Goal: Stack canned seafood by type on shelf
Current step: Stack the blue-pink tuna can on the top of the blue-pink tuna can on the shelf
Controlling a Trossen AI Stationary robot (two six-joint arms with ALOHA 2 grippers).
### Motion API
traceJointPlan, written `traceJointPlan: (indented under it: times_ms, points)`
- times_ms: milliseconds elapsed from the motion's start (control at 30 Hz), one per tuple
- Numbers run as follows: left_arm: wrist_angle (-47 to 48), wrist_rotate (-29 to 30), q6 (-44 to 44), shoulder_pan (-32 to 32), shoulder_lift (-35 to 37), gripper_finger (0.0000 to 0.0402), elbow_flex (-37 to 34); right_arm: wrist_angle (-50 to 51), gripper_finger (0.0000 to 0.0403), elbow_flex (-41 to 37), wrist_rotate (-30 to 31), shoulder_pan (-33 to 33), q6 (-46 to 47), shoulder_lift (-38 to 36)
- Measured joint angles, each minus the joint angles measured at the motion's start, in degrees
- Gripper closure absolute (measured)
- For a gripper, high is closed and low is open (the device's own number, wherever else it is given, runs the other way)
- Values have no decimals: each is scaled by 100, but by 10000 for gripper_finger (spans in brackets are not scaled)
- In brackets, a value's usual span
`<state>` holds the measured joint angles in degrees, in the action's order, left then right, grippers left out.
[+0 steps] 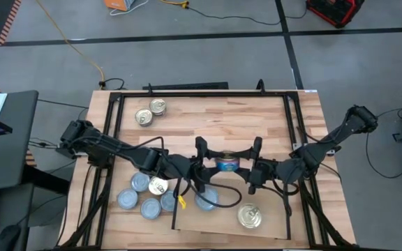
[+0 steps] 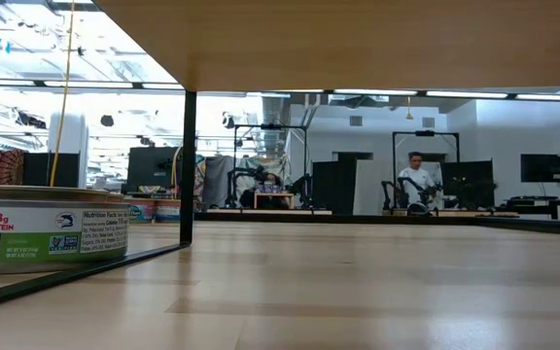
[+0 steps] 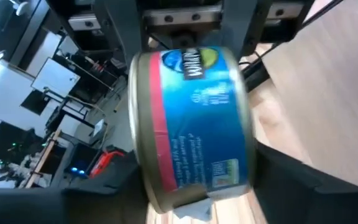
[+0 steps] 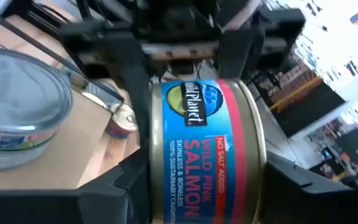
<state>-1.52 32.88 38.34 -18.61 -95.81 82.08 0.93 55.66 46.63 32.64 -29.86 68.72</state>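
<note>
A salmon tin with a blue and red label (image 1: 227,164) hangs in the air over the middle of the table, between my two grippers. My right gripper (image 1: 246,169) is shut on it and comes from the table's right. My left gripper (image 1: 206,167) comes from the left. Its fingers (image 3: 110,193) are shut on the tin's two flat ends (image 3: 143,137). The shelf (image 1: 222,219), a pale board with black side strips, lies near the front edge. A silvery-blue tin (image 1: 206,199) and a gold-lidded tin (image 1: 250,216) sit on it. My right gripper pinches the salmon tin (image 4: 207,149) between its two fingers (image 4: 126,186), one on each flat end (image 4: 257,155). The fingers come level from the table's right. The tin lies on its side, label toward the camera, lifted clear of the table.
Several silvery-blue tins and one gold-lidded tin (image 1: 149,195) cluster at the front left. Two gold-lidded tins (image 1: 150,112) sit at the far left. A black frame (image 1: 114,139) runs round the tabletop. The low view shows a tin (image 2: 47,238), a black post (image 2: 189,165) and a person far behind.
</note>
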Motion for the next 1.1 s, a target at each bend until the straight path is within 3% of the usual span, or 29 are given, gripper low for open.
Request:
traceJointPlan:
  times_ms: [100, 267, 633, 833, 1100]
  points:
    - [-159, -18, 48, 2, 0, 217, -7, -30, 178, 0, -136, 0, -60, -4]
    - [-234, -33, 50, 0, 0, 217, -9, -35, 177, 0, -181, 3, 192, -4]
    - [-306, 351, 210, 4, 15, 217, -9, 75, 63, 9, -181, 76, 701, -250]
    - [-299, 427, 321, -112, 20, 217, -9, 1107, 38, 9, -196, 72, 1514, -851]
    - [-536, 394, 546, -391, 22, 217, -9, 3035, 39, 8, -505, 70, 3525, -1318]
